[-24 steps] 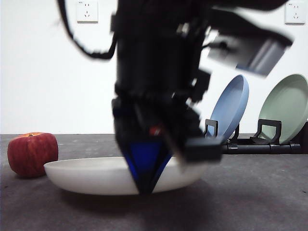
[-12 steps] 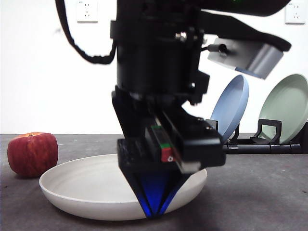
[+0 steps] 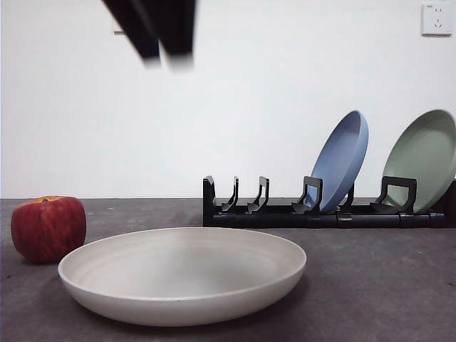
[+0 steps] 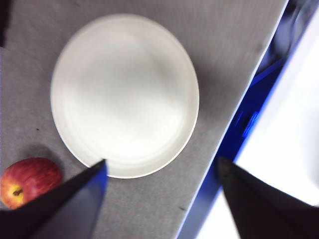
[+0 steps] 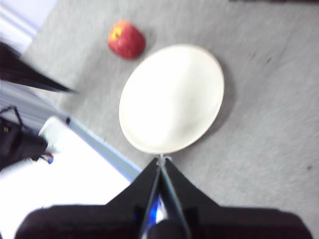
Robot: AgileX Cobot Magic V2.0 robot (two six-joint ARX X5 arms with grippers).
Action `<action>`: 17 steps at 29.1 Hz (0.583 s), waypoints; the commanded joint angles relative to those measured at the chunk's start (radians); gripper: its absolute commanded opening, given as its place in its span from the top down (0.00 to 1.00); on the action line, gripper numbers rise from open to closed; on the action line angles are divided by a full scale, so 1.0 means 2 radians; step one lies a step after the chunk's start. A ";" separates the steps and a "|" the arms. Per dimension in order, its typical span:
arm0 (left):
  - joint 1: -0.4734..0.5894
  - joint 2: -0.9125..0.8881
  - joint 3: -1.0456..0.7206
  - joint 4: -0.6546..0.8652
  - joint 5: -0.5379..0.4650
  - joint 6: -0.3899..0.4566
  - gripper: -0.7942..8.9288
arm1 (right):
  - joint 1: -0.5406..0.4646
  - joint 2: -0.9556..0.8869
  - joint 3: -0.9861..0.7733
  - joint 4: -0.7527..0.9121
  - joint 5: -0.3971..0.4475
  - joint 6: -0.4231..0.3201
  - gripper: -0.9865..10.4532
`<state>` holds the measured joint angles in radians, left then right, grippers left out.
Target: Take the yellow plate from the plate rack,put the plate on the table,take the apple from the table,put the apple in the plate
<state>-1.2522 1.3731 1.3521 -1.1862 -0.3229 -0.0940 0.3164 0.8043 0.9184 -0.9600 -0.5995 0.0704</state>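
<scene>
The yellow plate (image 3: 182, 274) lies flat on the table (image 3: 385, 285), near its front edge, with nothing in it and no pincer touching it. Right gripper (image 5: 161, 160) is high above the plate's rim, tips pressed together into one point, holding nothing. Left gripper (image 4: 159, 167) hangs high as well, looking straight down, its jaws spread wide and empty, the plate lying well below between and beyond them. In the front view only a blurred black arm tip (image 3: 160, 32) shows at the top edge, left of centre; it is the left arm's. The apple (image 3: 48, 229) sits just beside the plate's left rim, apart from it, stem dip up. Back along the rear edge stands the plate rack (image 3: 324, 208), a blue plate (image 3: 343, 158) and a pale green plate (image 3: 422, 160) leaning upright in its right-hand slots, the left slots bare.
</scene>
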 commanded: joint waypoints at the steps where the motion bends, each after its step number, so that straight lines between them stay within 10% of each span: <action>1: 0.002 -0.070 -0.001 -0.002 0.009 -0.046 0.92 | 0.031 0.028 0.002 0.026 -0.001 -0.001 0.92; 7: 0.002 -0.198 -0.001 -0.067 -0.002 -0.157 0.92 | 0.152 0.129 0.010 0.182 0.029 0.095 0.89; 13: 0.001 -0.263 -0.001 -0.067 0.009 -0.176 0.92 | 0.236 0.248 0.102 0.203 0.122 0.096 0.37; 17: 0.001 -0.298 -0.001 -0.068 0.026 -0.176 0.92 | 0.262 0.333 0.187 0.203 0.153 0.058 0.30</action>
<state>-1.2522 0.7887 1.3537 -1.3231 -0.2760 -0.4316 0.8356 1.4330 1.2621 -0.5583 -0.3019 0.2230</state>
